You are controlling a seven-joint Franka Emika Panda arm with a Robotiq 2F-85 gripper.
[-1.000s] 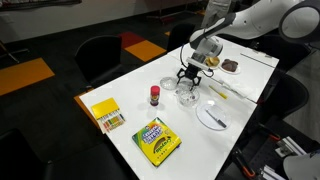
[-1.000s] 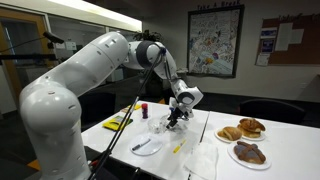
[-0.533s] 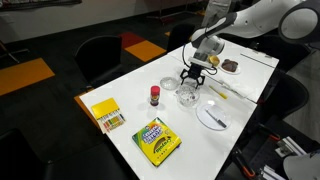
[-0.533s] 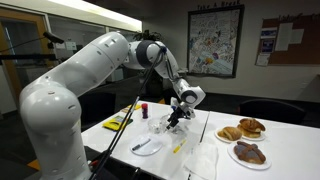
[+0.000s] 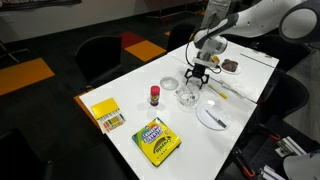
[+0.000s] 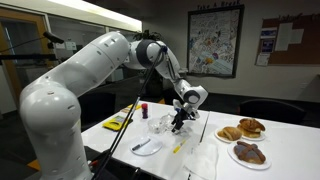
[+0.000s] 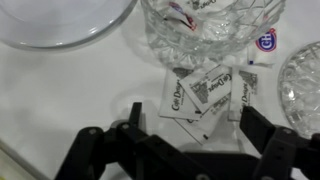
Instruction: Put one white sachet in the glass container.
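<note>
Sachets (image 7: 205,92), white ones, lie just beside the glass container (image 7: 210,30), none of them held. My claw (image 7: 192,125) has moved from above the glass container to over them, jaws wide and empty; I judge picking one is next

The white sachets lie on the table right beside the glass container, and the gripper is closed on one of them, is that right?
Not quite. In the wrist view the gripper is open: its fingers stand wide apart, and the white sachets lie flat on the table right beside the glass container, none held.
</note>
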